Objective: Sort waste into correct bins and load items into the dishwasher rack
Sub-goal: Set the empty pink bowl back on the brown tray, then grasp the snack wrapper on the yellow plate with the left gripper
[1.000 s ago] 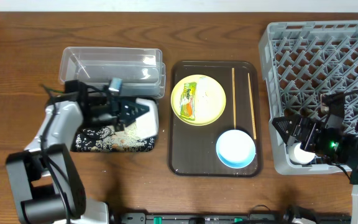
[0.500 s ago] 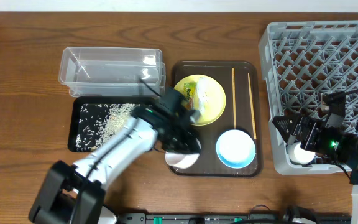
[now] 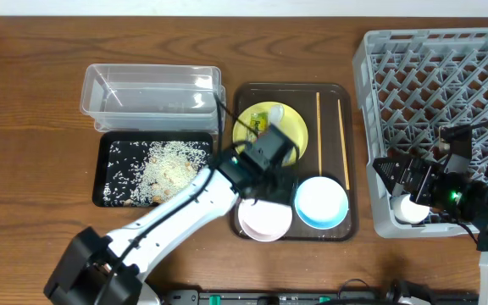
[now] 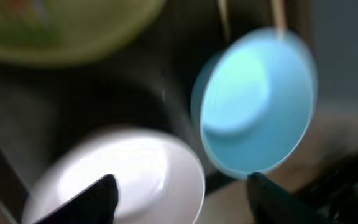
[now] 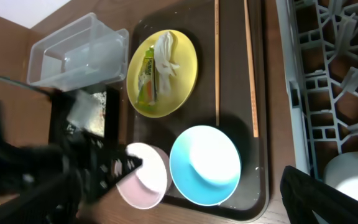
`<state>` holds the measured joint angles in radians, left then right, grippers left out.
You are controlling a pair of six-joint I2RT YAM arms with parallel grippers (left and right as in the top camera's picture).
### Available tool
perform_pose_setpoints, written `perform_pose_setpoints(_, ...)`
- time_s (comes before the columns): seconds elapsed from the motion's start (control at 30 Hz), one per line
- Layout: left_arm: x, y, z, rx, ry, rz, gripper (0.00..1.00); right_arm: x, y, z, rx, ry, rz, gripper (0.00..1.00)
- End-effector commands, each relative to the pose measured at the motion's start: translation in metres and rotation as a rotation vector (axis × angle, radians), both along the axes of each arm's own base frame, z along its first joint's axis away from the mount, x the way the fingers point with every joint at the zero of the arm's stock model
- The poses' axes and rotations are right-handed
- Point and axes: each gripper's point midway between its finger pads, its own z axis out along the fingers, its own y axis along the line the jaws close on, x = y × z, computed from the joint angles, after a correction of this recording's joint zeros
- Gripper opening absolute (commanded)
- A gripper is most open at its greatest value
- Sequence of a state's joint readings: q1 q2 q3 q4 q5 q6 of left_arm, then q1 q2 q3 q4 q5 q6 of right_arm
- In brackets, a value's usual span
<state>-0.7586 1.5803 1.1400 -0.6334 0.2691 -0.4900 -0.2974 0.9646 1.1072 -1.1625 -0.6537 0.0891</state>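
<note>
L tool (image 4: pixel 182 185) hung over white bowl (image 3: pixel 265 219), fingers spread, released; bowl sat at brown tray (image 3: pixel 242 110) near-left corner, just beside blue bowl (image 3: pixel 321 202). Rack (image 3: pixel 447 68) lay well off to the right, past tray; R tool (image 3: pixel 394 180), at rack's near edge, was nearer, grip open.

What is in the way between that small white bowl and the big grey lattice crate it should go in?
The small light blue bowl sits right beside the small white bowl on the dark brown tray, on the side toward the grey lattice crate. The tray's rim also lies between; lifting over should clear both.
</note>
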Motion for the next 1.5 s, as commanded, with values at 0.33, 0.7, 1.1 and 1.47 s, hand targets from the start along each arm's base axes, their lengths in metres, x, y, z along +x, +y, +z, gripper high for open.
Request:
perform_pose_setpoints(0.33, 0.120, 0.036, -0.002, 0.053, -0.307, 0.050, 0.72, 0.000, -0.002, 0.005, -0.017, -0.020, 0.004, 0.99)
perform_pose_setpoints(0.7, 0.128, 0.056, -0.098, 0.271, -0.211, 0.044, 0.61, 0.000, -0.002, 0.005, -0.016, -0.019, 0.004, 0.99)
perform_pose_setpoints(1.1, 0.128, 0.051, -0.045, 0.235, -0.240, 0.040, 0.06, 0.001, -0.002, 0.005, -0.016, -0.020, 0.003, 0.99)
perform_pose_setpoints(1.47, 0.171, 0.128, 0.067, 0.198, -0.483, 0.355, 0.06, 0.000, -0.002, 0.005, -0.014, -0.017, 0.001, 0.99)
